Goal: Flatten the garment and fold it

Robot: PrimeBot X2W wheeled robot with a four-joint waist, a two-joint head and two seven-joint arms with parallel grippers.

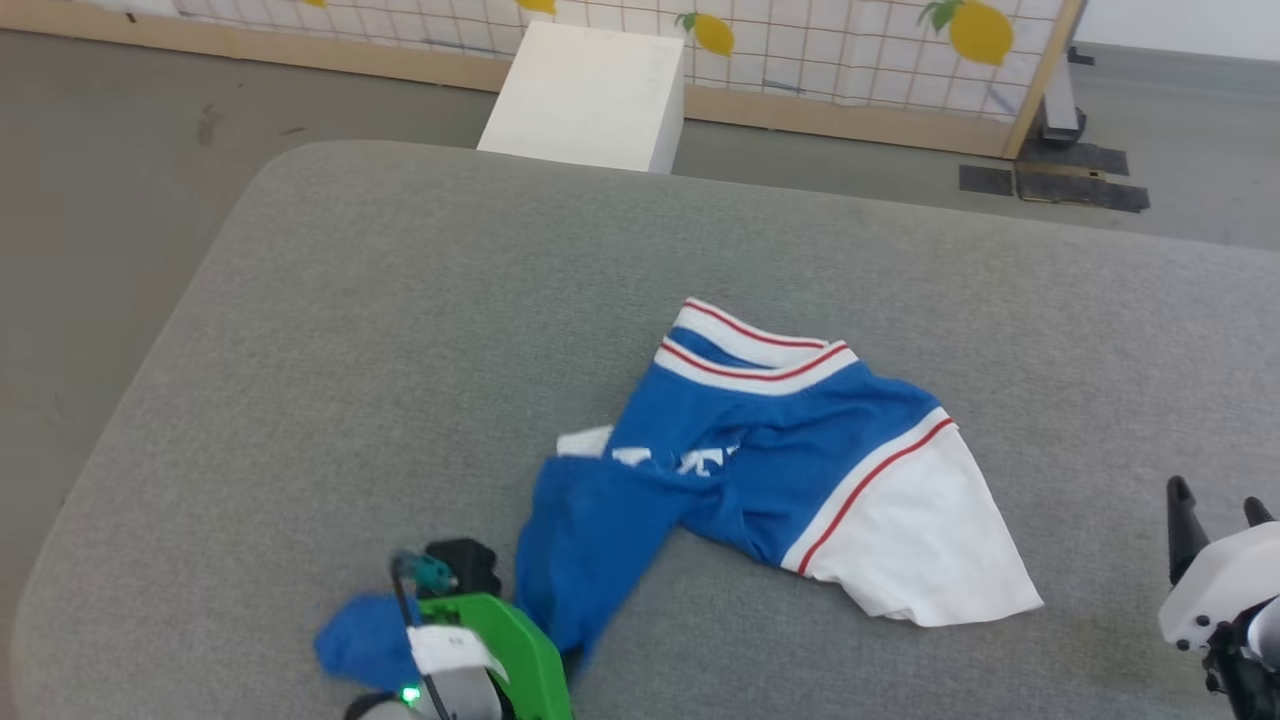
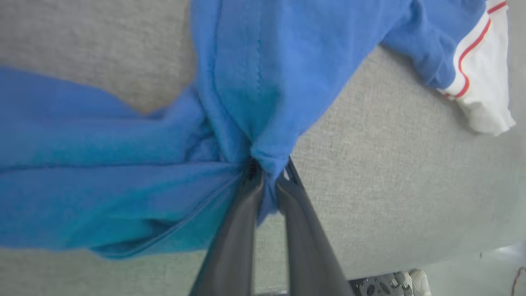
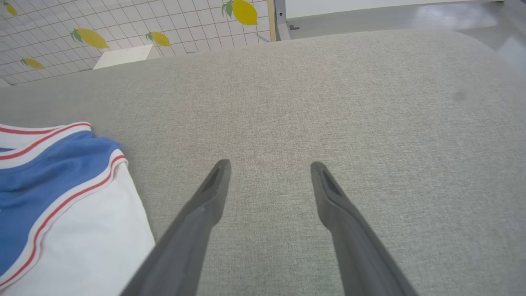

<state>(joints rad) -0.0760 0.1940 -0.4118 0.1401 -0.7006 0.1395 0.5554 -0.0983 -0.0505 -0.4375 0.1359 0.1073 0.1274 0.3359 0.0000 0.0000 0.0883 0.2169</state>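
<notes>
Garment (image 1: 760,450) lies crumpled on the grey cushion (image 1: 400,300), right of centre and toward the near edge in the head view. Its red-striped white trim (image 1: 750,350) points away from the robot. A white sleeve (image 1: 920,540) spreads flat to the right, and partly folded white lettering (image 1: 670,460) shows on the blue chest. From there a blue strip runs down and left to the left gripper (image 2: 271,174), and another blue bunch lies on the far side of that arm's green housing (image 1: 510,650), which covers part of the cloth in the head view.

The left arm sits low at the cushion's near edge. In its wrist view the two dark fingers (image 2: 234,230) stand almost together, clamped on a gathered pinch of blue fabric. The cloth fans out from the pinch to the left and upward. Whether that fabric is off the cushion cannot be told.

The right gripper (image 3: 270,165) is at the lower right of the head view with its fingers pointing up. Its fingers are spread wide with nothing between them, above bare cushion. It is right of the sleeve and not touching it.

Beyond the cushion's far edge a white box (image 1: 590,95) stands on the floor (image 1: 100,150). Behind it is a wood-framed grid panel (image 1: 850,50) printed with lemons.
</notes>
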